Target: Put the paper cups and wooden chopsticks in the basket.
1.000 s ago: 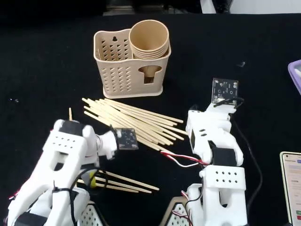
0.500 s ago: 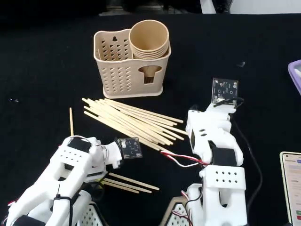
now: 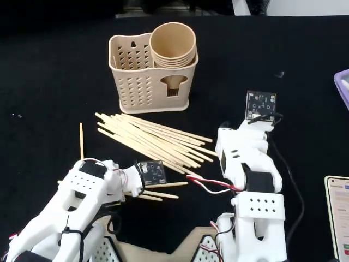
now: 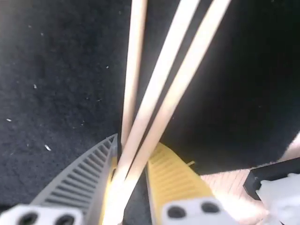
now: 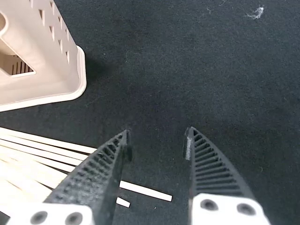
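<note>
Several wooden chopsticks (image 4: 159, 93) sit clamped in the left tool (image 4: 129, 150), well in front of the basket (image 3: 131, 87). Light, stiff and slick, they may pivot or slip, so a firm mid-length pinch suits them. The right tool (image 5: 157, 138) gapes empty nearer the basket.

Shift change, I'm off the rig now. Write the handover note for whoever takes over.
Left pincer: shut on the held chopsticks, three of them.
Right pincer: open, holding nothing, over the table near the basket.
Done: paper cups stacked in one compartment of the basket.
Left: held chopsticks, the chopstick pile in front of the basket and a lone chopstick beside it.
</note>
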Controlling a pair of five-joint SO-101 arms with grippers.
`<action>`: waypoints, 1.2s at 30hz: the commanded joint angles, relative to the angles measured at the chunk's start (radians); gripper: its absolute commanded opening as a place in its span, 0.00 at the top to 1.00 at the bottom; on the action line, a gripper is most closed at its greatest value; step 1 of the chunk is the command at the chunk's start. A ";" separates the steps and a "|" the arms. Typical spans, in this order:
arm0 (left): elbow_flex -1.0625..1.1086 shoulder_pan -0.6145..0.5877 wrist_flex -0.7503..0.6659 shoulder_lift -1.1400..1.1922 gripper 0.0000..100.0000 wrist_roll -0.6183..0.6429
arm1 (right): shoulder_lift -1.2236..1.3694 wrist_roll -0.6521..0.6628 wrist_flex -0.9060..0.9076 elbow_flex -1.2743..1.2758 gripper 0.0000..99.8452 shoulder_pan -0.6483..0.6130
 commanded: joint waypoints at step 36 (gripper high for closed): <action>-0.196 0.012 0.150 0.000 0.79 0.011 | -0.025 -0.002 -0.014 -0.007 0.81 0.014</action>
